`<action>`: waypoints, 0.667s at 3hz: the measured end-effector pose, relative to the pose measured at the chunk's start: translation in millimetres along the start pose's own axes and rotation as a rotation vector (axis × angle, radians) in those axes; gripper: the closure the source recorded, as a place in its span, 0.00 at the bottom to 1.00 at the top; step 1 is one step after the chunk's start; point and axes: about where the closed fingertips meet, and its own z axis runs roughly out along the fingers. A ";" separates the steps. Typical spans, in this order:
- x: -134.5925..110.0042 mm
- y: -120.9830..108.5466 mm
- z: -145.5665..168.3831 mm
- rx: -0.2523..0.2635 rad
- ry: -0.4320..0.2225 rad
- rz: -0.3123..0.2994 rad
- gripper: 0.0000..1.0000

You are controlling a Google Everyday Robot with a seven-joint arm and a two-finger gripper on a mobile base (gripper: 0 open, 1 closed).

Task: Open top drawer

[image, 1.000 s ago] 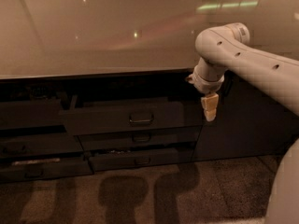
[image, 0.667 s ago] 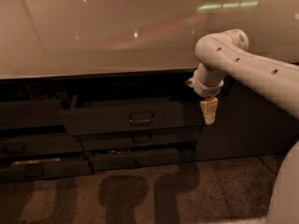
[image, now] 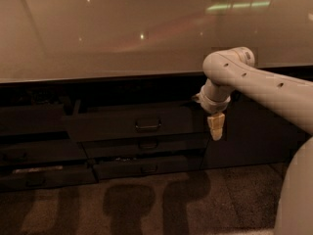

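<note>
Dark grey top drawer (image: 107, 127) stands slightly out beneath the counter (image: 122, 38); the gripper (image: 216, 127), empty, hangs just beside its right end.

Dim and warm; lamp glare spots the counter (image: 122, 38), blurred shadows darken the floor (image: 234, 195), gripper (image: 216, 129) pale by the top drawer (image: 107, 126)'s right end.

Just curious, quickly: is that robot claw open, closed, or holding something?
Gripper: hangs by the top drawer at its right end, away from the handle; empty, but open or closed cannot be told.
</note>
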 end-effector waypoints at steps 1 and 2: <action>0.0 0.0 0.0 0.000 0.000 0.000 0.19; 0.0 0.0 0.1 0.000 0.000 0.000 0.42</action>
